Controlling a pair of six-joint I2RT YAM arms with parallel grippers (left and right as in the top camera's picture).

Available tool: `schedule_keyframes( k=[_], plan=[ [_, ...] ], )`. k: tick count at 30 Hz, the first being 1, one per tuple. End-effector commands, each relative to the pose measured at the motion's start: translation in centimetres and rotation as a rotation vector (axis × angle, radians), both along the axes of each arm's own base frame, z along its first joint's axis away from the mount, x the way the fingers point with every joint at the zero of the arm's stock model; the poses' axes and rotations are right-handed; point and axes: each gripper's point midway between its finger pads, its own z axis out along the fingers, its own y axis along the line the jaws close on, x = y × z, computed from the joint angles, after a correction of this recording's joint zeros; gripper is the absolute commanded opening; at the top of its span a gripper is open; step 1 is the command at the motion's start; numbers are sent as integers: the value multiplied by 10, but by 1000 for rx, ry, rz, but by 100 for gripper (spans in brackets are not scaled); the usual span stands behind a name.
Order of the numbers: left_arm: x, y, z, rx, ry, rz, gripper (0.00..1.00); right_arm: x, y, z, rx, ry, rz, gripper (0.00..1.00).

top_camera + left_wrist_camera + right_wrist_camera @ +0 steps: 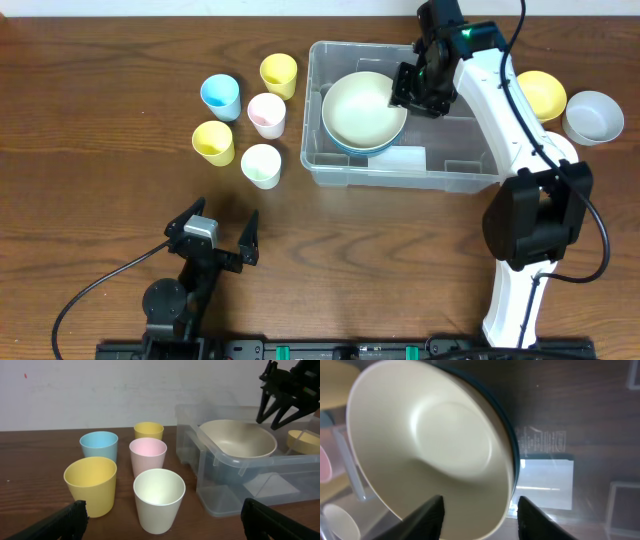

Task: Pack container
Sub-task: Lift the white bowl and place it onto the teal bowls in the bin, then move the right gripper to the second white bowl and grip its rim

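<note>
Ten o'clock: blue cup, pink cup, cream cup, far yellow cup, near yellow cup, bunched | two o'clock: yellow bowl beside grey bowl

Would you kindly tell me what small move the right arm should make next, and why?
Probably raise the right claw straight up, clear of the cream bowl. Its jaws stand apart astride the rim, and the bowl sits nested on the blue bowl inside the container, so it looks placed. The yellow bowl and grey bowl wait outside.
</note>
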Motion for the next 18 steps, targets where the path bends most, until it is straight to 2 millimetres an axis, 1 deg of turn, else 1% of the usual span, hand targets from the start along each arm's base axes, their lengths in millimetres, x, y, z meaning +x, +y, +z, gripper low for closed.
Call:
schedule_keyframes(
  k=[1, 3, 4, 6, 8, 9, 11, 12, 13, 15, 16, 17, 18],
  plan=[
    [-1, -1, -16, 15, 42, -13, 98, -2, 7, -2, -5, -2, 24, 64],
    [-1, -1, -16, 15, 42, -13, 98, 2, 8, -1, -2, -19, 29, 73],
    [-1, -1, -16, 15, 42, -13, 98, 4, 8, 1, -1, -33, 39, 80],
    [-1, -1, -16, 15, 42, -13, 98, 10, 8, 11, 5, -68, 58, 84],
    [-1, -1, -16, 15, 42, -13, 98, 16, 11, 31, 41, -111, 78, 88],
    [-1, -1, -16, 15, 42, -13, 98, 19, 10, 49, 63, -141, 84, 90],
    [-1, -1, -16, 15, 42, -13, 98, 24, 2, 74, 71, -186, 71, 93],
    [-1, -1, -16, 15, 42, -13, 98, 26, -9, 94, 64, -223, 54, 96],
    [-1, -1, -16, 15, 42, -13, 98, 28, -21, 109, 50, -249, 29, 97],
    [-1, -1, -16, 15, 42, -13, 98, 28, -53, 136, 2, -293, -38, 99],
    [-1, -1, -16, 15, 42, -13, 98, 26, -76, 146, -31, -304, -96, 99],
    [-1, -1, -16, 15, 42, -13, 98, 22, -103, 156, -69, -304, -175, 99],
    [-1, -1, -16, 15, 42, -13, 98, 18, -121, 160, -92, -296, -227, 99]
  ],
)
